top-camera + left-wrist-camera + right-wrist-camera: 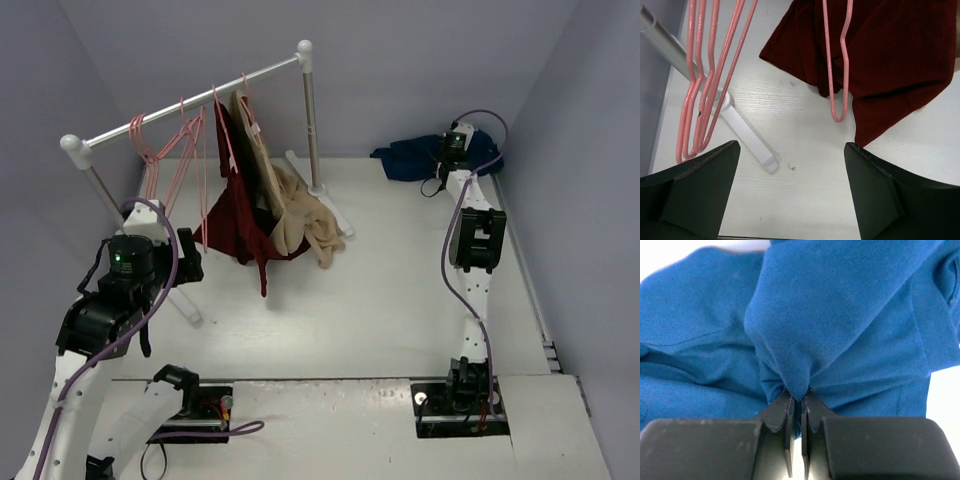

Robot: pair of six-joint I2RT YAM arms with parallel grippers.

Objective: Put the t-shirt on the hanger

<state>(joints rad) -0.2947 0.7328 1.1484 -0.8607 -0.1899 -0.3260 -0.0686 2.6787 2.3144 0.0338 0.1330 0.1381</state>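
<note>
The t-shirt is seen crumpled at the upper right of the overhead view, on the far right part of the white worktop, against the back wall. The right gripper is set down onto it. In the right wrist view a raised fold of the blue cloth is pinched between the fingers, which are pressed together at the lower centre of the frame.

The left gripper is held at the left of the overhead view, near the foot of the clothes rail. Its fingers are spread wide, with nothing between them. In the left wrist view a pink wire hanger is seen hanging at the upper centre, in front of a dark red garment. More pink hangers are bunched at the upper left. A tan garment is draped just right of the red one on the rail.
</note>
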